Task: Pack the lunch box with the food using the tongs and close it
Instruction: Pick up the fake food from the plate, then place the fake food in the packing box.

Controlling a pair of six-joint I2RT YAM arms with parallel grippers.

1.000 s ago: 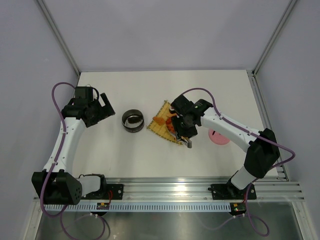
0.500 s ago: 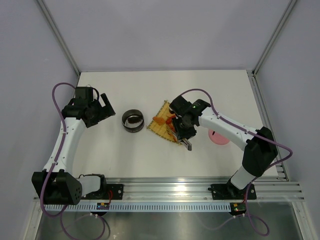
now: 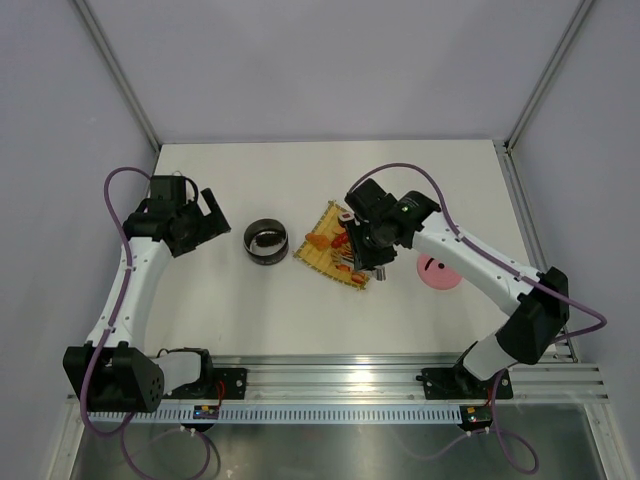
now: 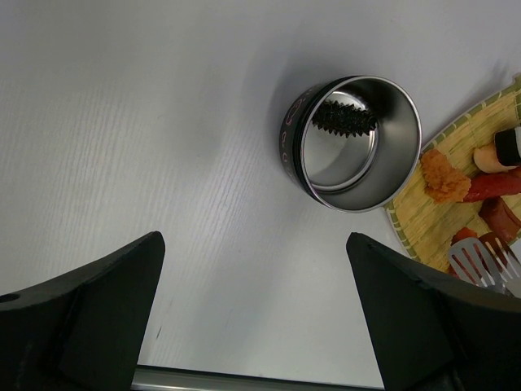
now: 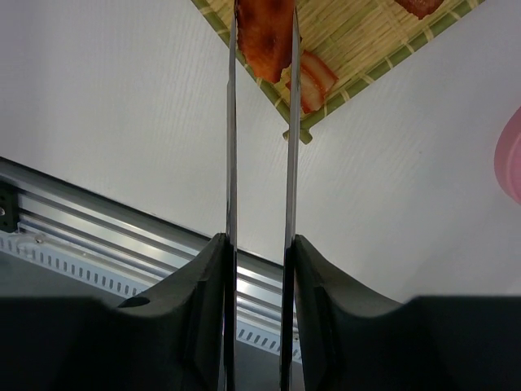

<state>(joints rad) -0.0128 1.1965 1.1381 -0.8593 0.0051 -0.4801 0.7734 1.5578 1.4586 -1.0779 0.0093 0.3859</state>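
**A:** The lunch box (image 3: pixel 266 241): where does it stand, and is it shut?

**B:** It stands open on the table (image 3: pixel 400 180), just beside the left corner of the mat (image 3: pixel 322 258). A dark piece (image 4: pixel 346 118) already lies inside it. Its pink lid (image 3: pixel 437 272) lies flat on the other side of the mat, a little apart from it.

**A:** And your tools?

**B:** My right tool (image 5: pixel 260 244) is over the mat's near corner. It is closed partway on the tongs (image 5: pixel 230 163), one finger pressing each arm, so that the two arms run almost parallel. Between their tips is a red-orange sausage (image 5: pixel 264 37). I cannot tell whether it has come off the mat. My left tool (image 4: pixel 252 244) has its jaws spread wide and holds nothing. It hangs beyond the lunch box, on the side away from the mat.

**A:** So which step is this?

**B:** I judge it to be the pick-up of one more piece of food, with the packing only begun. More pieces lie on the mat.

**A:** What does the next move call for?

**B:** I must hold the squeeze even, since slackening would spread the arms and let the sausage slip. Then I raise it straight off the mat, carry it across the left corner to above the lunch box's mouth, and only there ease the grip.
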